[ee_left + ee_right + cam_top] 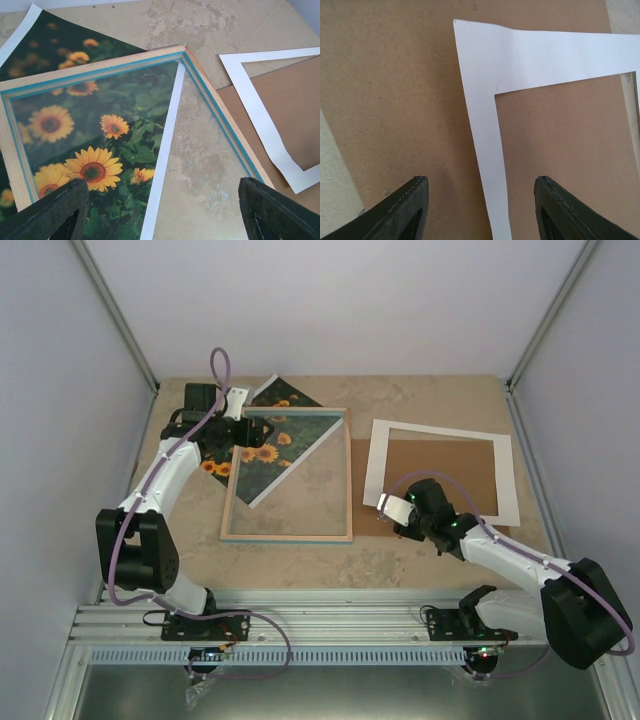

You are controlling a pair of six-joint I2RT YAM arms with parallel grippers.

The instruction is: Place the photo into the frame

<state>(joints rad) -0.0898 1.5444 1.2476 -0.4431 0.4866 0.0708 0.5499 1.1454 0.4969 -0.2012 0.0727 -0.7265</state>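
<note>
Hand on left [160, 200] open, empty (over frame [100, 67])

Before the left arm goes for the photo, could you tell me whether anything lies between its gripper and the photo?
Yes: the frame lies on top of the photo, its pane and rim covering most of it below the open left gripper. Only the photo's far-left parts are bare.

1. The frame [286, 537] lies flat on the table [300, 565], left of centre.
2. The photo [285, 398] lies askew under the frame, sticking out past the frame's far-left corner.
3. The mat [440, 430] lies right of the frame, on the board [440, 475].
4. The board juts out past the mat's near-left corner, just beside the frame.
</note>
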